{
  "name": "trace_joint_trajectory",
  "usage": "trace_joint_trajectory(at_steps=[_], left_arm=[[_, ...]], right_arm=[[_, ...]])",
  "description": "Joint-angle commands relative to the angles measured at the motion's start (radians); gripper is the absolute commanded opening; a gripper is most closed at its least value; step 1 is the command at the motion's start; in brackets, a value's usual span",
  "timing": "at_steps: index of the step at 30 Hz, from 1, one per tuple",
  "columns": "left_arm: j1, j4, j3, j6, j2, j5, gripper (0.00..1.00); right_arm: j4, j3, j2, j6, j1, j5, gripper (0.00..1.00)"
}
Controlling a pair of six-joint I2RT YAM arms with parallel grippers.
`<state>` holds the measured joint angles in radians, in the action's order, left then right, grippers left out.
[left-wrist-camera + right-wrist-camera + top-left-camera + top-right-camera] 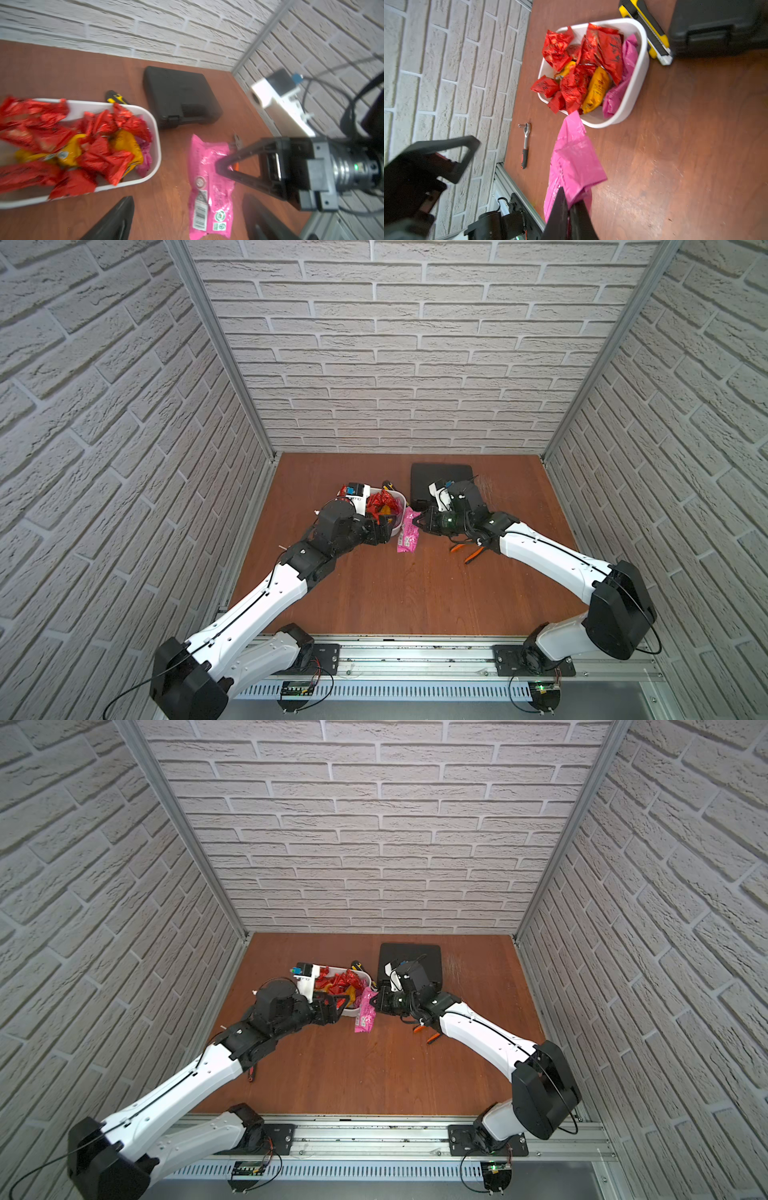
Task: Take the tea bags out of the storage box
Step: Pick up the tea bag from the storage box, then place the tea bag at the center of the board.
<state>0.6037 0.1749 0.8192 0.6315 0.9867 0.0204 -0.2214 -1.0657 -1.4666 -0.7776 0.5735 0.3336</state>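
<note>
One small ratchet wrench (525, 145) lies on the desk (415, 597) near the left wall, at about 7 o'clock from the storage box (154, 128). The left gripper (188, 199) hovers at the box's 6 o'clock edge, jaws spread wide with nothing between them. The single white storage box sits left of centre and holds a heap of tea bags (575, 85): the red ones overlap too much for an exact count, at least seven; two yellow-orange ones (597, 91) lie among them, and one pink one (623, 79) is tucked along the box's right wall. One yellow-and-black utility knife (645, 27) lies just by the box's back right corner, at about 1 to 2 o'clock. A second pink tea bag (209, 187) is outside the box, at about 4 o'clock from it, its upper end close to the rim; whether its lower end touches the desk cannot be told. The right gripper (223, 166) is clenched on this pink tea bag's right edge, coming in from 3 o'clock. One black case (178, 97) lies closed at about 2 o'clock from the box. One pair of orange-handled pliers (469, 549) lies at about 4 o'clock from the right gripper, partly under the right arm.
</note>
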Motion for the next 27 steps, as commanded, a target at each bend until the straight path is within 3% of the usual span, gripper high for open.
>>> trace_joint_trajectory(at_steps=[1, 9, 19, 27], left_arm=[[-0.066, 0.157, -0.041, 0.197, -0.067, -0.243, 0.84], [-0.231, 0.273, -0.104, 0.350, -0.110, -0.163, 0.83], [-0.272, 0.265, -0.115, 0.360, -0.076, -0.094, 0.82], [-0.282, 0.253, -0.108, 0.359, -0.070, -0.092, 0.82]], right_arm=[[-0.030, 0.059, 0.001, 0.044, 0.008, 0.004, 0.04], [0.002, 0.058, -0.140, 0.090, 0.010, 0.039, 0.05], [-0.076, -0.010, -0.290, 0.183, 0.006, -0.029, 0.09], [-0.208, -0.069, -0.225, 0.257, 0.006, -0.126, 0.51]])
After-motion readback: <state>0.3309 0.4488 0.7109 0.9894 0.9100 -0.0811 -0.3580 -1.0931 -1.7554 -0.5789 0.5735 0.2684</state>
